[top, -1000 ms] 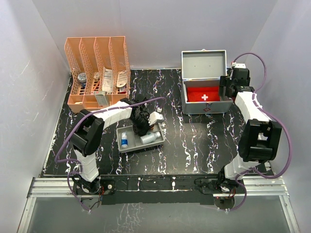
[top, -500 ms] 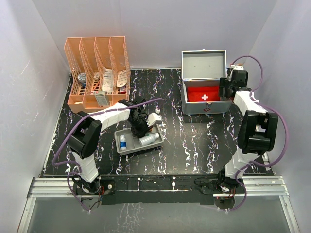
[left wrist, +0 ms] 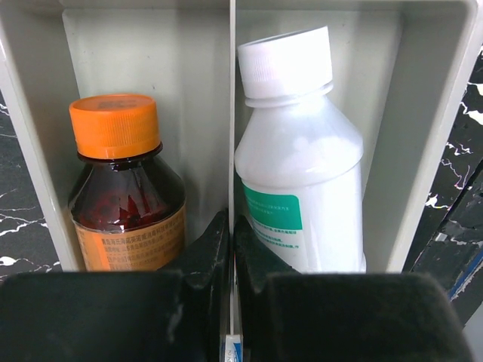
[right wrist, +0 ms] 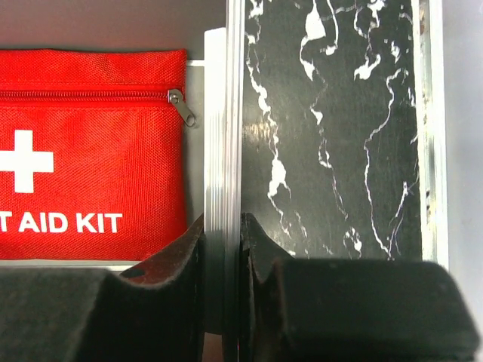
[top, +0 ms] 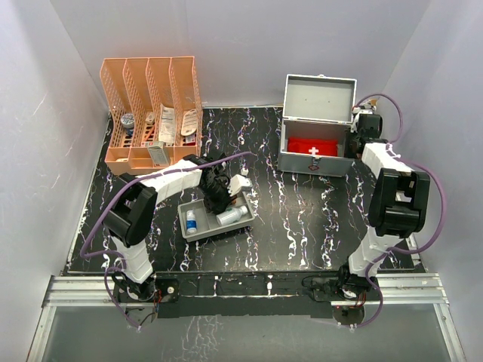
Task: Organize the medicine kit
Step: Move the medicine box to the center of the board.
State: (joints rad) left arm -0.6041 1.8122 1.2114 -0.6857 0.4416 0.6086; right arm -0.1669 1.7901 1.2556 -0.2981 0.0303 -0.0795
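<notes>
A black table [top: 302,219] veined with white sits between plain pale walls [top: 249,45]. At about one o'clock on it is the medicine kit [top: 317,98], a silver-grey metal case set slightly askew. Its lid stands up, with what looks like a handle on the far edge, though that is too small to be sure. A red pouch [right wrist: 90,151] with a white cross lies inside. The right gripper [right wrist: 224,226] is clamped on the case's right-hand wall, one finger inside and one outside. Near centre, toward eight o'clock, the left gripper [left wrist: 230,226] pinches the middle divider of a grey tray [left wrist: 151,53], with a brown bottle [left wrist: 124,188] and a white bottle [left wrist: 302,173] either side. An orange rack [top: 151,75] stands at eleven o'clock.
</notes>
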